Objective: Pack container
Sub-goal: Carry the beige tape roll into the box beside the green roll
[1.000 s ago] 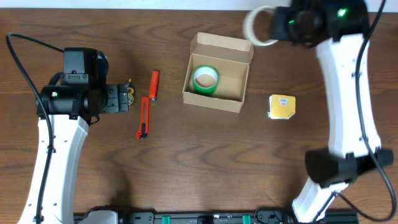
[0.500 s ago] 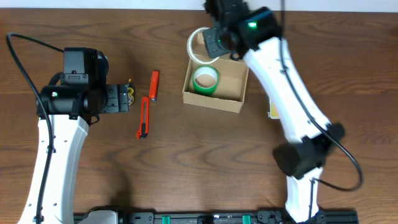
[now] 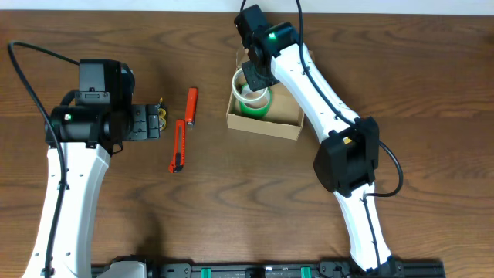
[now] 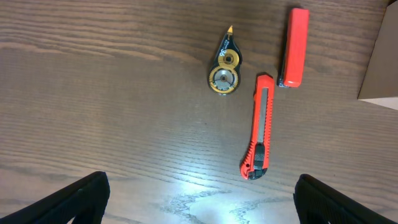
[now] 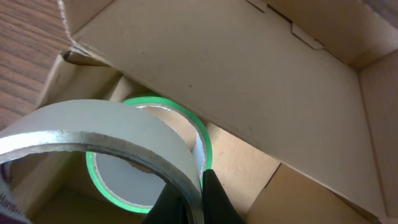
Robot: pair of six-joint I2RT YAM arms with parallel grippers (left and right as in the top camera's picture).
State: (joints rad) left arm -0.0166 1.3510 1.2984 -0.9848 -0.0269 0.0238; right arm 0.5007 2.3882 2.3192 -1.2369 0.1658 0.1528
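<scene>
Your right claw (image 3: 253, 77) grips the white tape roll (image 5: 93, 127) above the 9 o'clock end of the container (image 3: 266, 128); lower, then release.

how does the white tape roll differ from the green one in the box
The white roll is held over the container by the right end effector; the green roll lies flat on its floor. The white roll looks pale grey, the green roll has a bright green rim. Both are tape rings.
</scene>
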